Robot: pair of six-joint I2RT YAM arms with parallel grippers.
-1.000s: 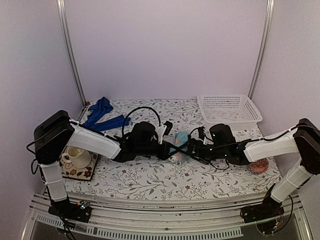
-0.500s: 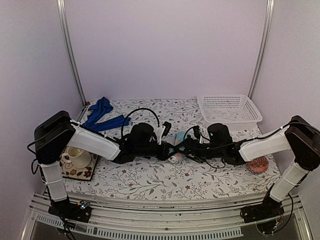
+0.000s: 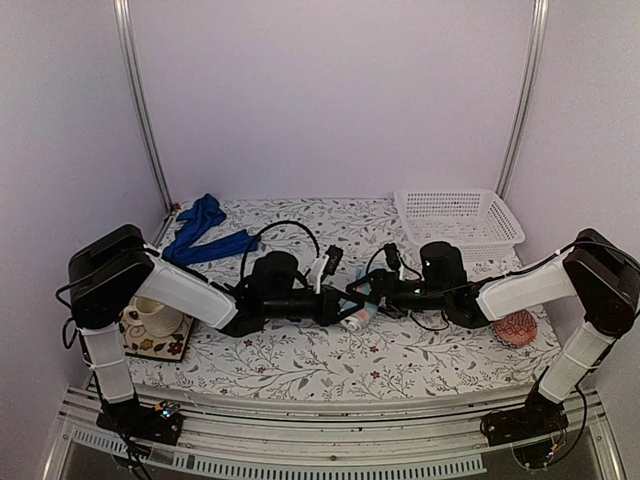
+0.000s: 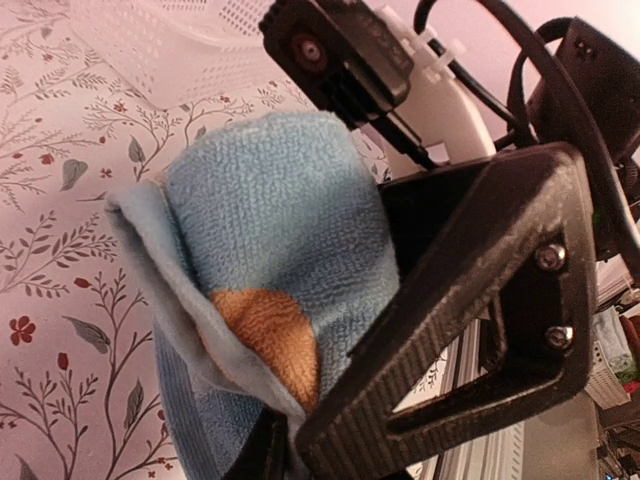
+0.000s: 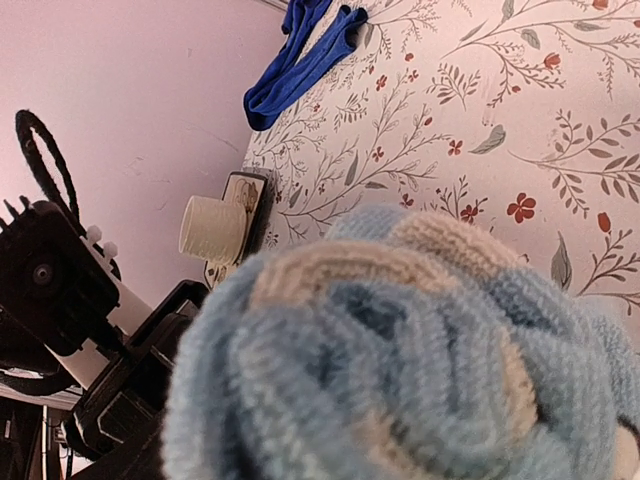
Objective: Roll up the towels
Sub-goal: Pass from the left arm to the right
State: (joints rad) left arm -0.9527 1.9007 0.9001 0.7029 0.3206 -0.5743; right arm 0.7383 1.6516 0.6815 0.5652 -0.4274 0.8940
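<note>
Center table, seen from above: two arms reach in from nine and three o'clock, forearms stretched low and almost level, and meet over the flowered tablecloth (image 3: pixel 300 362). Between them lies the light-blue towel (image 4: pixel 265 225), a short, fat roll that looks like little more than a pale smudge from up there.

The left wrist camera gives us what the overhead cannot. The left gripper (image 3: pixel 343 300) is closed onto the roll, with one ribbed black triangular finger (image 4: pixel 470 240) of the right gripper at its side. We also see looped terry pile, an orange patch at the roll's near end and a loose pale flap hanging off at nine o'clock.

The right wrist camera looks straight into the roll's other end, a coil of blue and cream layers that fills most of the frame. None of its own fingers show there. From above the right gripper (image 3: pixel 380 290) sits right at the roll, but we cannot tell how wide it stands or whether it grips anything.

Only the overhead places everything else:
- The royal-blue towel (image 3: pixel 205 232) lies loose and crumpled at ten o'clock.
- A white lattice basket (image 3: pixel 460 218) stands at two o'clock.
- A cream cup (image 3: pixel 150 310) sits at eight o'clock.
- A pink-red ball (image 3: pixel 517 328) rests at four o'clock.
</note>
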